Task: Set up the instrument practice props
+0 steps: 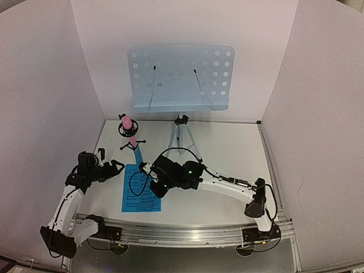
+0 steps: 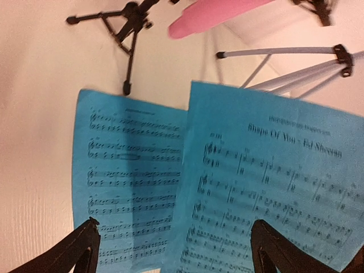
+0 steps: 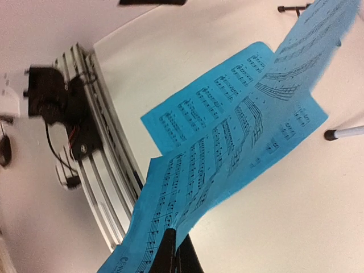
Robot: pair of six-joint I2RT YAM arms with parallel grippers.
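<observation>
Two blue sheets (image 2: 131, 170); one music stand (image 1: 181, 77); one pink microphone (image 1: 127, 124); two arms (image 1: 227, 185).

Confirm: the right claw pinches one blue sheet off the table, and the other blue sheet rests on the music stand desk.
Not quite. The other blue sheet lies flat on the table, not on the music stand desk, as the top view shows. The right claw does pinch the first sheet.

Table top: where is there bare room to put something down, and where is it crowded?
Bare table lies right of the tripod, behind the right arm, up to the side wall. The left front is crowded: flat blue sheet, lifted sheet, left gripper, right gripper.
</observation>
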